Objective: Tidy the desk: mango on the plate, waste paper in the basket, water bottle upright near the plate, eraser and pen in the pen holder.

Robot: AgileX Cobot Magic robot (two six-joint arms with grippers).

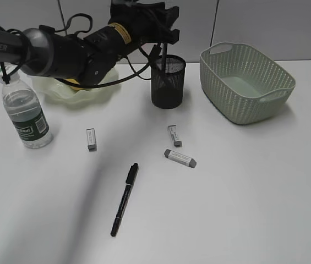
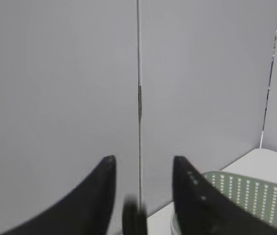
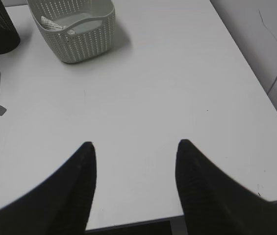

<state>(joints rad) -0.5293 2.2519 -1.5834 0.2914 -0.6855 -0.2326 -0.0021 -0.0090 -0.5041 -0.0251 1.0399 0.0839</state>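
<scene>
- The left claw [image 1: 161, 52], jaws parted and holding nothing, hangs directly above the black wire-mesh pen holder [image 1: 168, 82], where a dark pen stands upright.
- The black marker pen [image 1: 124, 199] lies lengthwise on the white desk [image 1: 243, 209], well below-left of this claw.
- The right claw [image 3: 133, 161] is wide, empty.

The black wire-mesh pen holder [image 1: 168, 81] stands between the pale green ruffled plate [image 1: 75, 93] and the pale green woven-pattern basket [image 1: 246, 82].

Off-task only: I see grey wall panels [image 1: 271, 22] across the far side, plain, with a thin vertical seam [image 1: 216, 19] right of centre and a second seam [image 1: 60, 8] far left. My left wrist view has a panel seam [image 2: 138, 73] mid-frame and a dark thin line [image 2: 270, 73] at right; cord or gap, can't tell.
</scene>
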